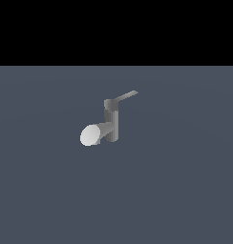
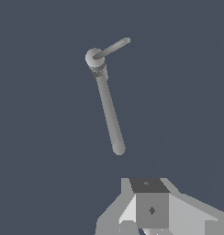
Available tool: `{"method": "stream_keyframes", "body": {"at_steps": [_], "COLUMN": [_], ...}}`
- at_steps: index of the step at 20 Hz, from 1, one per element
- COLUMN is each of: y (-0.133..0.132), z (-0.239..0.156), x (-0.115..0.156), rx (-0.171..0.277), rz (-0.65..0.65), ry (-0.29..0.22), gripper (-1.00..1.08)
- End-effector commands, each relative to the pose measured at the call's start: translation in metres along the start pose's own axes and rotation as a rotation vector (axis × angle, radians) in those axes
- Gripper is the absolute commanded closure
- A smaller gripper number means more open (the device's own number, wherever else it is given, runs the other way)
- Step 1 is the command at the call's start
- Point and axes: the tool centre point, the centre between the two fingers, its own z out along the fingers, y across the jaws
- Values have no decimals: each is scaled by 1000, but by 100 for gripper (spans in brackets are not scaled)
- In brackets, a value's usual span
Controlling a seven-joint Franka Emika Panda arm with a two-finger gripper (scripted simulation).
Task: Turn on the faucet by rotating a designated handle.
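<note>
The faucet (image 1: pixel 111 123) stands alone on the flat grey floor (image 1: pixel 185 190), its thick spout (image 1: pixel 96 134) pointing toward about eight o'clock in the exterior view and the thin handle (image 1: pixel 124 97) reaching from the top cap toward about two o'clock. No arm shows in that view at all. The wrist view looks down on the faucet, and there the gripper (image 2: pixel 148 215) appears only as blocky grey parts at the frame edge, well apart from the faucet — whether its jaws are spread or pressed together I cannot tell. The likely trouble: the handle is thin and flat, so a slightly misjudged approach could slide past it, or shove the spout instead. Only the exterior view shows the spout's pale oval face and the post's height; only the wrist view shows any of the gripper — and how the two bars splay from the cap.
</note>
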Motion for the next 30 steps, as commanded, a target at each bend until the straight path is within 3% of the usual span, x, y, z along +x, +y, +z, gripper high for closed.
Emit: {"method": "stream_keyframes", "body": {"at_steps": [1, 16, 30], "y": [-9, -44, -48], "z": [12, 85, 152], "x": [11, 87, 168], "rx": [0, -1, -7], "rz": [63, 434, 786], "ry": [1, 4, 9], "gripper": [108, 108, 108]}}
